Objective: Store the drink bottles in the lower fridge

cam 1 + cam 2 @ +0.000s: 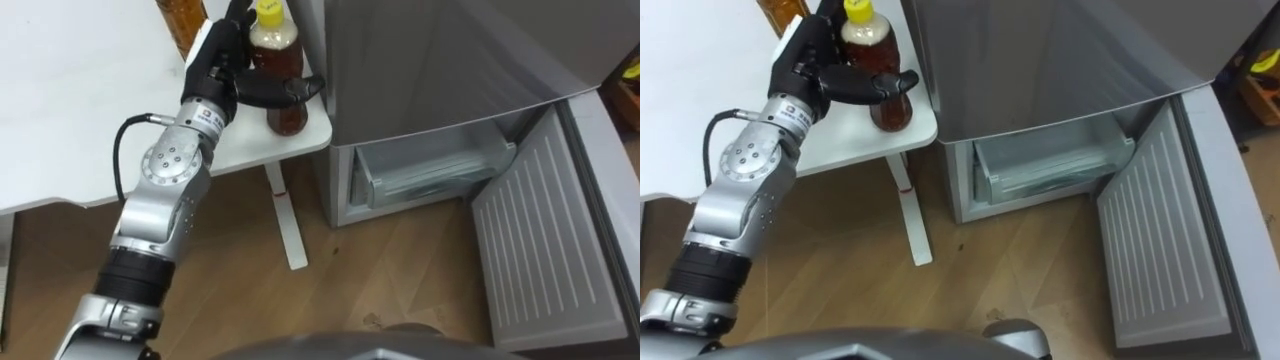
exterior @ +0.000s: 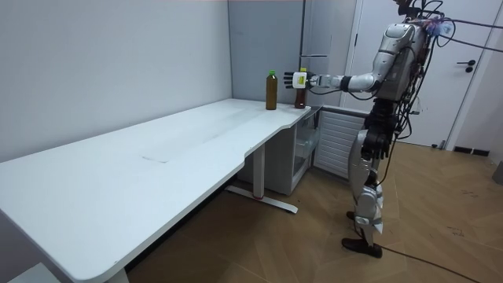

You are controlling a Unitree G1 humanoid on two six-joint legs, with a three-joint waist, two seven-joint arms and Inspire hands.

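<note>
A brown drink bottle with a yellow cap [image 1: 285, 58] stands upright at the corner of the white table [image 1: 80, 110], right beside the fridge. My left hand [image 1: 215, 62] is open around it: the thumb lies across its front and the fingers reach round its back. A second, amber bottle [image 1: 180, 22] stands just behind and to the left of the hand, untouched. The lower fridge compartment [image 1: 430, 165] is open, with a clear drawer inside. In the room view I stand at the table's end with the left arm stretched out to the bottles [image 2: 299, 88].
The lower fridge door [image 1: 545, 240] is swung wide open to my right, ribbed inner side up. The grey upper fridge body [image 1: 440, 60] rises beside the table corner. A white table leg [image 1: 285, 215] stands on the wooden floor below the bottle.
</note>
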